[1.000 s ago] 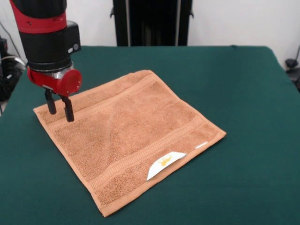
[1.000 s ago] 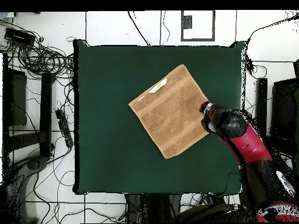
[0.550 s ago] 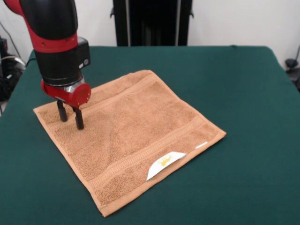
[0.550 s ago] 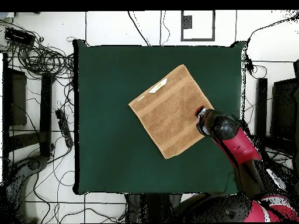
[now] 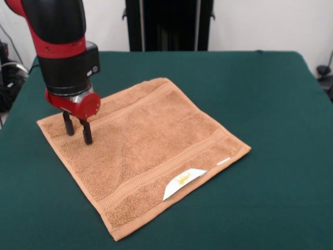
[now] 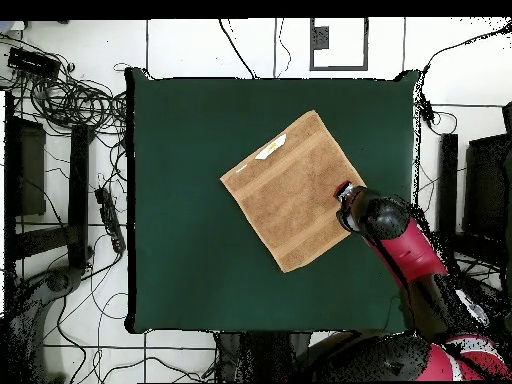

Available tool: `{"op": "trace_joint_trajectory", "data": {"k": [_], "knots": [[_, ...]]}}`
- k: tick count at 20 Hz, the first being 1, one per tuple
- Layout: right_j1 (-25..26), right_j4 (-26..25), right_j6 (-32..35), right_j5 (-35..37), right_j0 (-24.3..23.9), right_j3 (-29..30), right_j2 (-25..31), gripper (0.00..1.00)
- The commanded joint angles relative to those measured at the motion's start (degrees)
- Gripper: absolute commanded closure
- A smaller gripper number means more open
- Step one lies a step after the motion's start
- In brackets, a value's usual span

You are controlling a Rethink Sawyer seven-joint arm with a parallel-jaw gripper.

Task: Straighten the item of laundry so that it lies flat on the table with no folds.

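1. A small orange-tan terry towel (image 5: pixel 140 153) is seen spread open on the dark green table (image 5: pixel 270 94), turned like a diamond, a little left of centre in the front view and slightly right of centre in the overhead view (image 6: pixel 290 190).

2. The towel is judged to be essentially flat: all four corners are laid out, the woven border bands run straight, and only a faint crease is visible across the middle of the pile. No fold-over is shown.

3. A white label with a yellow mark (image 5: pixel 183 181) is seen at the lower edge of the towel in the front view, lying on the cloth rather than tucked under it.

4. The gripper (image 5: pixel 77 130) is held over the towel's left corner region in the front view, pointing straight down from the red and black arm (image 5: pixel 65 52). Its two dark fingers (image 5: pixel 87 132) are seen slightly apart with nothing between them; the tips appear to be at or just above the pile, and contact cannot be confirmed.

5. This placement near a corner is judged to suit a final pull or press of that edge outward, since little else remains to be smoothed.

6. In the overhead view the gripper (image 6: pixel 345 193) is seen at the towel's right corner, which agrees with the front view once the turned viewpoint is allowed for.
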Motion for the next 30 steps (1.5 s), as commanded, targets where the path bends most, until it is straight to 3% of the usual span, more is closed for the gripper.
{"op": "trace_joint_trajectory", "data": {"k": [1, 3, 6, 30], "knots": [[5.3, -0.8, 12.0, -6.9, 1.9, 0.8, 4.9, 0.0], [5.6, -5.0, 6.2, -7.6, 0.1, -3.0, 5.6, 0.0], [5.6, -6.5, 4.6, -7.2, -0.3, -4.8, 5.7, 0.0], [5.3, -15.8, 3.0, -2.3, -2.9, -11.4, 8.4, 0.0]]}}
